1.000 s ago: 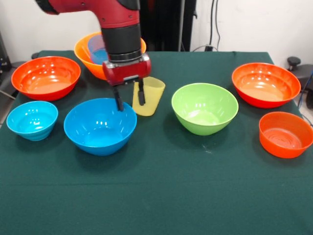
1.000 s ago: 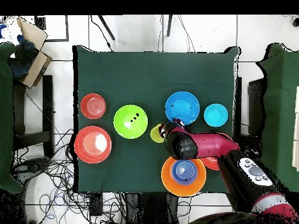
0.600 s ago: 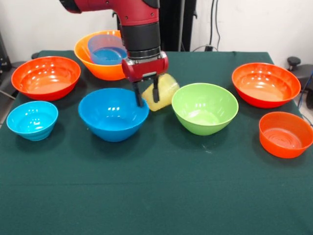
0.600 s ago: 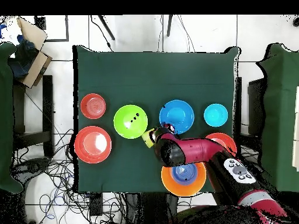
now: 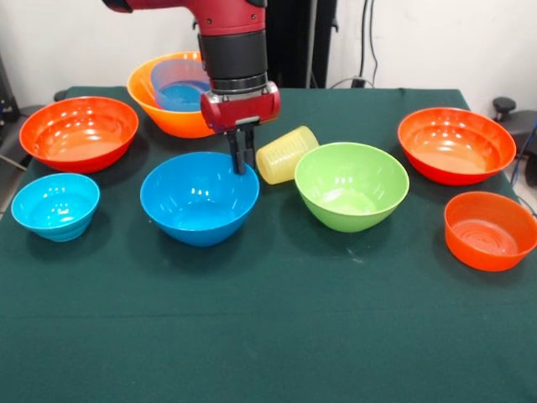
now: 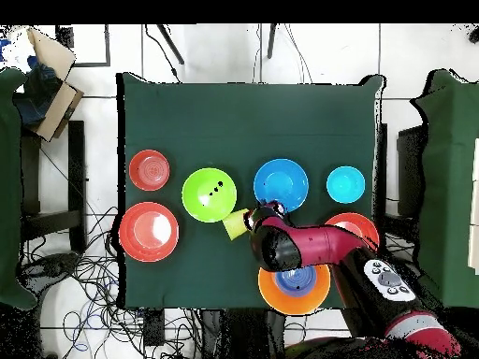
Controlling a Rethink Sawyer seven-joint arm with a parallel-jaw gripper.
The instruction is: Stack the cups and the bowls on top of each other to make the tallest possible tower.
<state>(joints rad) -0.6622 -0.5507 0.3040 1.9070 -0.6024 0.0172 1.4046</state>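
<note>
tumbler [image 5: 287,154] tipped on side | fingers [image 5: 244,149] nearly closed on blue bowl's rim | tower [image 5: 172,94] partly hidden by arm

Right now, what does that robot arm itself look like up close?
The arm is a thick round tube, glossy red with a black band above the wrist. A blocky red head carries the gripper, two thin black fingers. From overhead, a grey panel with dark buttons sits further back.

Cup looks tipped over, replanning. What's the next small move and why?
Probably lift the blue bowl clear. The yellow cup lies on its side between the blue bowl and green bowl, and the fingers look shut on the blue bowl's rim beside it.
</note>
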